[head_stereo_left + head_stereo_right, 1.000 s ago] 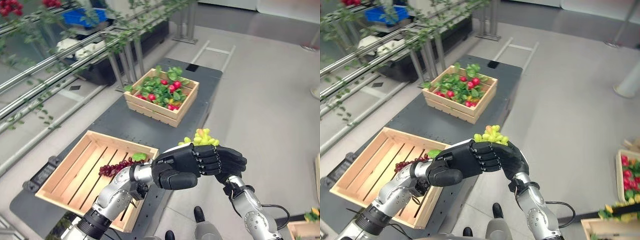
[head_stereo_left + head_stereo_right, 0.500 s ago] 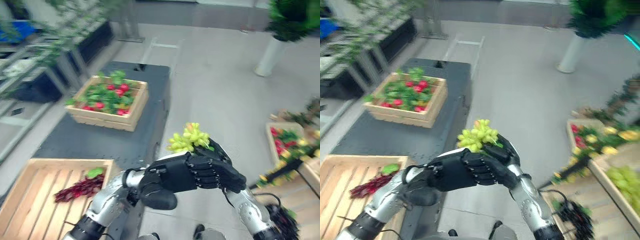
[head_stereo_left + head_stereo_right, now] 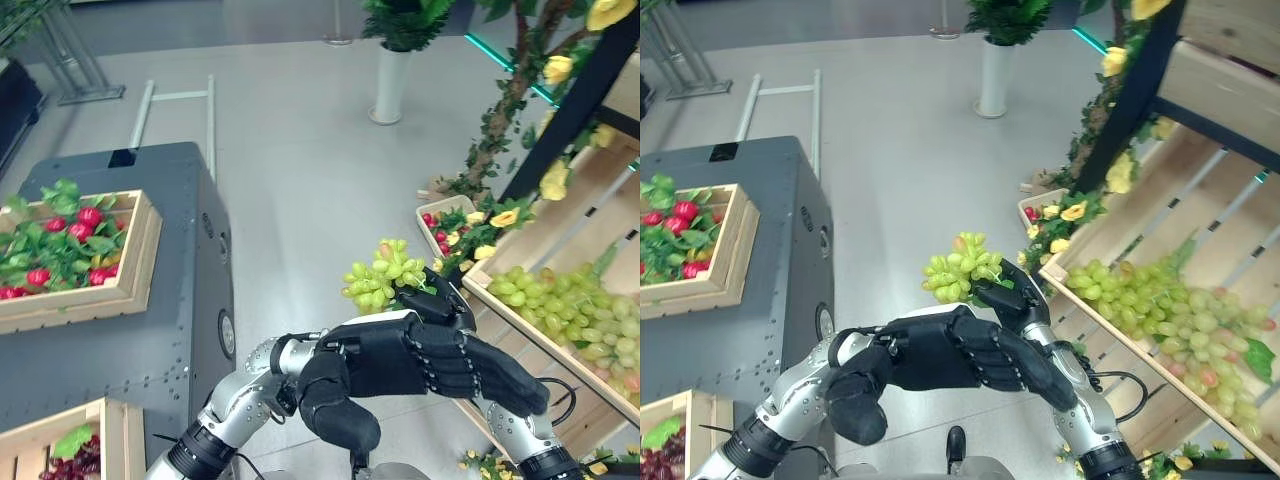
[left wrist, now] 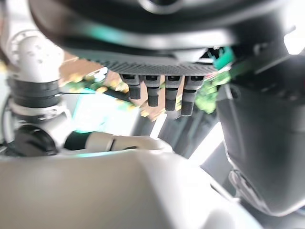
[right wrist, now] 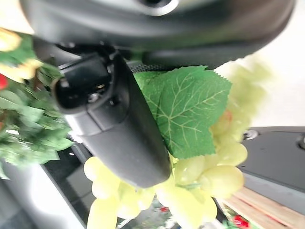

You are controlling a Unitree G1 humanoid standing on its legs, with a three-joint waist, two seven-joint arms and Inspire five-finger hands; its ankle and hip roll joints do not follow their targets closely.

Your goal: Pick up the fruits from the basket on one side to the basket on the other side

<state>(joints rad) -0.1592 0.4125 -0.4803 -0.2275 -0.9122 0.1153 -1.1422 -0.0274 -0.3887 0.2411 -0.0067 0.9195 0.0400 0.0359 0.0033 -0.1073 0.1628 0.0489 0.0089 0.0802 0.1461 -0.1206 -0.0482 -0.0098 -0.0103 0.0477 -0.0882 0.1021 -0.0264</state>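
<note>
My right hand (image 3: pixel 441 306) is shut on a bunch of green grapes (image 3: pixel 384 276) with a green leaf, held up in the air in front of me. In the right wrist view its thumb (image 5: pixel 113 130) presses on the leaf and the grapes (image 5: pixel 209 164). The left hand (image 3: pixel 385 357) hovers well above the right wrist, fingers stretched out, holding nothing. A large tilted wooden crate (image 3: pixel 531 346) at the right holds more green grapes (image 3: pixel 565 303). A crate of dark red grapes (image 3: pixel 75 458) pokes in at the lower left.
A dark grey table (image 3: pixel 172 330) at the left carries a wooden crate (image 3: pixel 103 299) of red fruit and leaves. A small crate (image 3: pixel 450 216) of red and yellow fruit stands on the floor by a black post with yellow flowers (image 3: pixel 556 70). A white vase (image 3: pixel 390 86) stands further back.
The camera has swung to the right, so the table crates slid left and the big grape crate came into view. The hands stay apart, the left well above the right, with the green grapes held up.
</note>
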